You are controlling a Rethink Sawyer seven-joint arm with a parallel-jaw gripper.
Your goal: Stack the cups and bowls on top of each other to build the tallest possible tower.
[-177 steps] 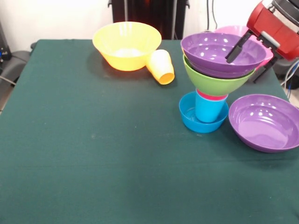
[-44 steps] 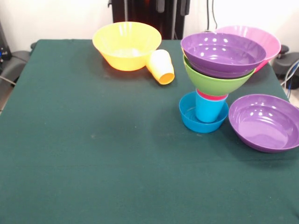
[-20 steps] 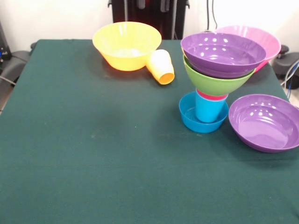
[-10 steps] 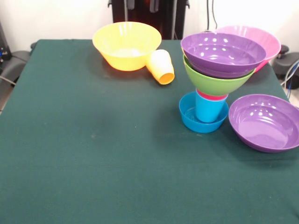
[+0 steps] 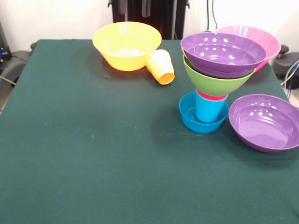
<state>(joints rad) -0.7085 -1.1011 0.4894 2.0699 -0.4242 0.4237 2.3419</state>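
Beside tower (image 5: 216, 74), no arm visible.

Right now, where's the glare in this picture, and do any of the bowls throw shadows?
Front view: small white highlights dot the top purple bowl and the loose purple bowl; soft, faint shadows lie under the orange-yellow bowl and beside the small blue bowl on the green tablecloth; nothing looks blurred.

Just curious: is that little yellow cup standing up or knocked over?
Tipped over: the yellow cup lies on its side against the big yellow bowl.
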